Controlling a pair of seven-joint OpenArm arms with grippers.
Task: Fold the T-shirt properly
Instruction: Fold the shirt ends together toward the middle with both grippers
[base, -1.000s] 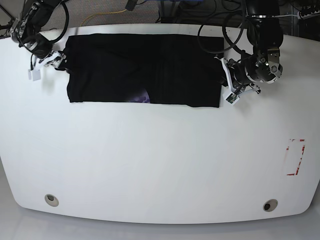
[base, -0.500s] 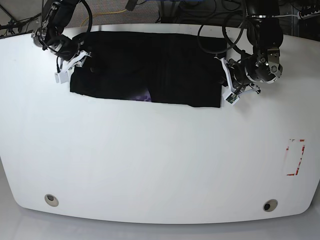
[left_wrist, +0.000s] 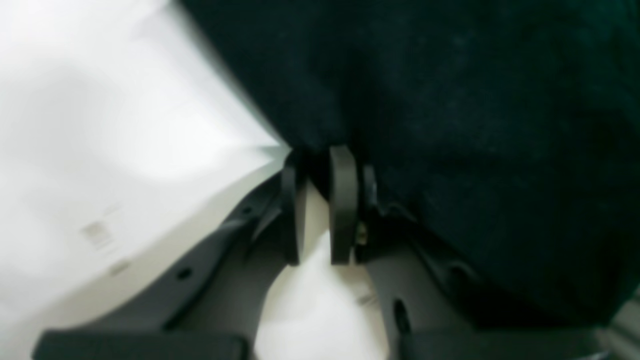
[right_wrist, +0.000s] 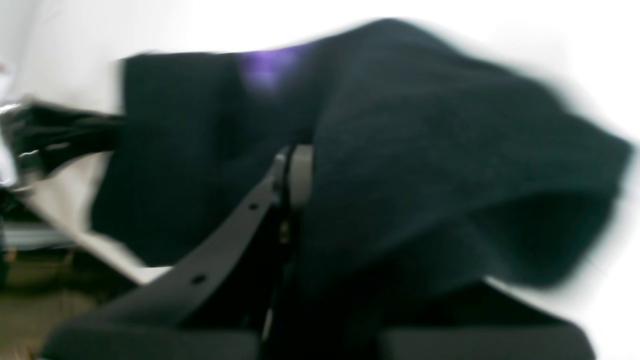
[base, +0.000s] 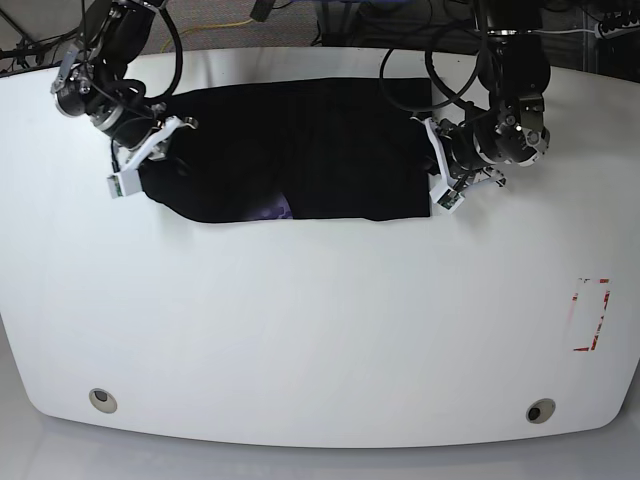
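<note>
Base view shows the bare white table (base: 320, 320) nearest, then the black T-shirt (base: 300, 150) spread farther back, its ends pinched by the closed right gripper (base: 152, 150) and closed left gripper (base: 436, 172).

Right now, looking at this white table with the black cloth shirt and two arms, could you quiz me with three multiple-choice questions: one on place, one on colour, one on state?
1. Where does the black cloth T-shirt lie on the white table?
A near edge B far edge C red-marked corner
2. What colour peeks out at the shirt's front hem?
A purple B green C red
3. What is the right gripper doing?
A hanging open B pinching the shirt C holding a cup

B: the shirt lies along the far edge.
A: a purple patch shows.
B: cloth drapes from its shut fingers.
</note>
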